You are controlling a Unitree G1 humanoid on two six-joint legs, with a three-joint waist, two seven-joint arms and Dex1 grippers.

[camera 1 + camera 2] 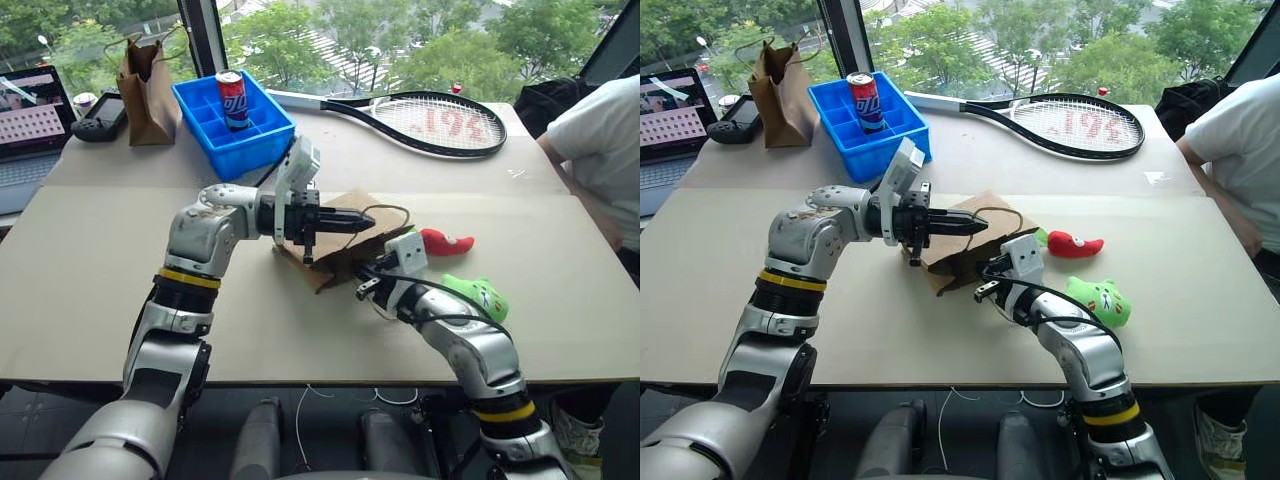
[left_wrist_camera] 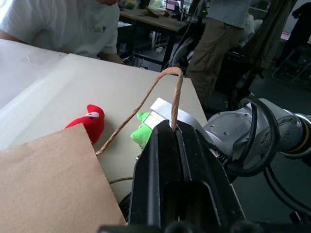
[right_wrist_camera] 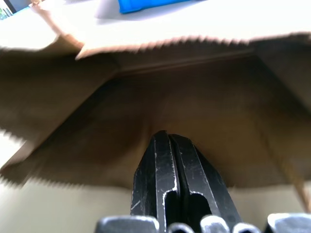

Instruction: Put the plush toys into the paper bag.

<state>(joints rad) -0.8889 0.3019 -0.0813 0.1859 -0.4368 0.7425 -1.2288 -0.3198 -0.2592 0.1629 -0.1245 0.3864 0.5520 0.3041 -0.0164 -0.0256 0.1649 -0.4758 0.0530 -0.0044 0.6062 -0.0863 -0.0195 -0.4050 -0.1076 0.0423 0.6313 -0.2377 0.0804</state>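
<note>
Head views: the paper bag lies on its side mid-surface, mouth toward the robot. The left pincer reaches level across the bag and is clamped on its twine handle, probably lifting the top wall so the mouth gapes. The right pincer is at the bag's mouth with its fingers together and nothing between them; I judge it is poking in to spread the opening. Both toys are outside, just right of the bag: the red chili farther back, the green head nearer, beside the right forearm. Neither is packed yet.

Left wrist view: the black fingers meet on the handle, which loops up from between them; the bag's flat wall lies below, and the chili and green head sit beyond the bag.

Right wrist view: the fingers are pressed together, empty, pointing into the bag's shadowed interior under its serrated edge.
</note>
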